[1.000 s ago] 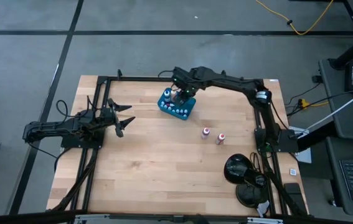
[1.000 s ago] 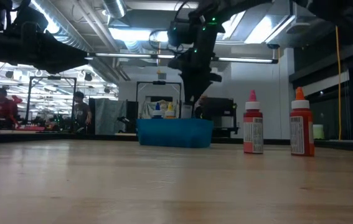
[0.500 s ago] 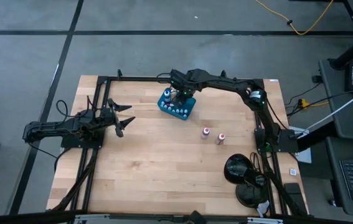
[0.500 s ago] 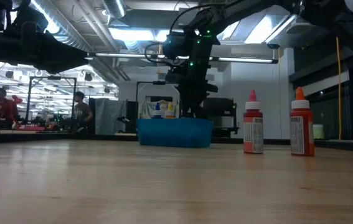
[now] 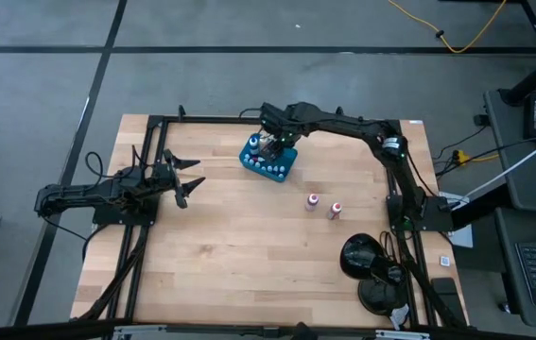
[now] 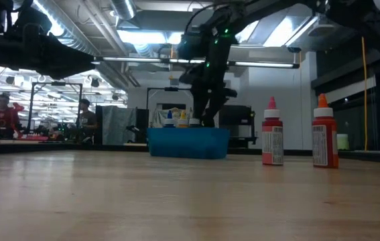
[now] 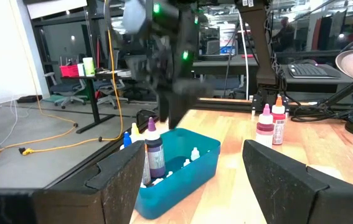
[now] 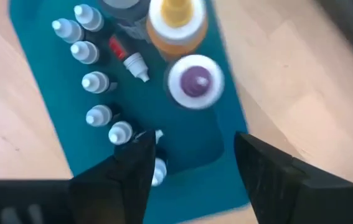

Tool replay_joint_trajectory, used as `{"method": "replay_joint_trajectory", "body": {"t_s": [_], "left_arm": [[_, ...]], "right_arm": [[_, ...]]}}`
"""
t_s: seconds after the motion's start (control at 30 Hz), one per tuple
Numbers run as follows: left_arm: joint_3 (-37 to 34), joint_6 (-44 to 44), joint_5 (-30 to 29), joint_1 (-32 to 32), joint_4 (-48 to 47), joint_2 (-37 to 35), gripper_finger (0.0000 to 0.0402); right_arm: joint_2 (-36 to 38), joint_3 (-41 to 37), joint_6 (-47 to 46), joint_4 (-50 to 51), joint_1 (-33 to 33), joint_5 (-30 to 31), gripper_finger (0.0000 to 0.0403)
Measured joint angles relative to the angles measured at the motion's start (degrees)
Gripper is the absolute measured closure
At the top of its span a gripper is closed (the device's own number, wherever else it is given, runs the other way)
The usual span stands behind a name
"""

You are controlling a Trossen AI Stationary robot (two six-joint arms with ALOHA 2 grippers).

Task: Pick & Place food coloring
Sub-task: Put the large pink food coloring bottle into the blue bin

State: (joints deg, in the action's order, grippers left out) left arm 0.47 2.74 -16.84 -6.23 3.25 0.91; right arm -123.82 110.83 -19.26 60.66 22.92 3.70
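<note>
The food coloring is split between two places. Several tiny white-capped vials (image 8: 95,81), an orange bottle (image 8: 176,25) and a purple-capped bottle (image 8: 195,81) stand or lie in the teal tray (image 5: 268,159). Two red bottles (image 5: 313,201) (image 5: 335,210) stand upright on the wood to the tray's right. My right gripper (image 8: 192,149) hangs open above the tray, fingers pointing down, holding nothing; the low view shows it (image 6: 206,117) just over the tray's rim (image 6: 188,130). My left gripper (image 5: 192,179) waits open near the table's left side.
A black desk lamp (image 5: 360,257) and its round base (image 5: 381,295) sit at the table's near right corner. Bare wood (image 5: 239,246) stretches between the tray and the near edge. People show far off in the room (image 6: 86,120).
My right gripper has come down over the tray, from the height of the bottle tops to just over the rim, shifting a little toward the table's left. The tray and the two red bottles have stayed put.
</note>
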Motion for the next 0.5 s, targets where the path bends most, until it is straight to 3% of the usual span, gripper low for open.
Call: {"method": "replay_joint_trajectory", "body": {"t_s": [0.23,0.5], "left_arm": [[0.00,-0.01,-0.02,-0.01,0.00,-0.02,0.0135],[0.00,0.00,-0.02,0.01,0.00,-0.02,0.0135]], "right_arm": [[5.88,-2.44,-1.27,0.79,-0.32,0.13,0.0183],[15.50,-14.52,1.77,-3.99,-4.75,-2.35,0.0182]]}}
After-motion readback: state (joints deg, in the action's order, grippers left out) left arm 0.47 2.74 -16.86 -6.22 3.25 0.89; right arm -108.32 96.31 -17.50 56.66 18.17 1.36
